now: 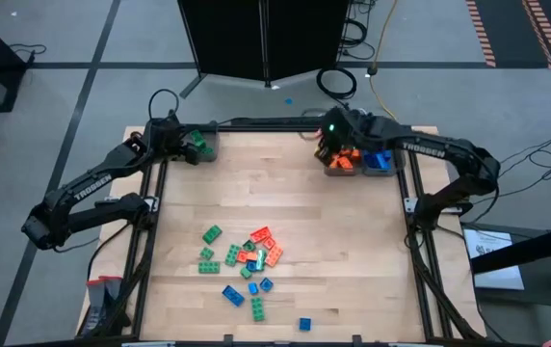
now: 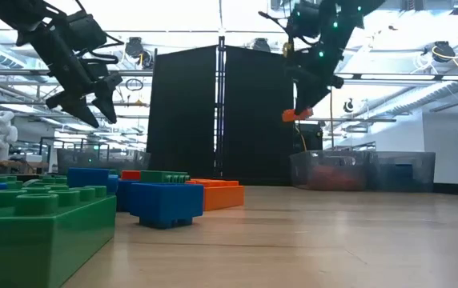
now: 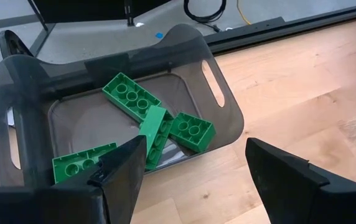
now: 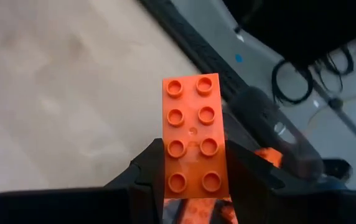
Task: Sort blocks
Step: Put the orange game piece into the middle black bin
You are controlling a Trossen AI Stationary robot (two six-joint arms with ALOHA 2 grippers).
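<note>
Blocks [image 1: 245, 262] lie scattered on the near middle of the wooden table [image 1: 353, 241] — green ones toward the left, orange in the middle, blue nearest the front edge. One orange block [image 4: 193, 134], two studs wide and four long, is pinched by its lower half between the fingers of the right gripper [image 4: 193, 171], which hangs in the air over the far right corner, above the grey bin [image 1: 341, 164] that holds orange blocks. Just to the right of that bin stands a second bin [image 1: 380, 162] with blue blocks in it.

At the far left corner the left gripper [image 3: 193, 165] hovers over a third grey bin [image 3: 224, 118], its jaws spread wide and holding nothing. Inside that bin lie several green blocks [image 3: 159, 124] — some flat, one tilted on its edge across the others.
</note>
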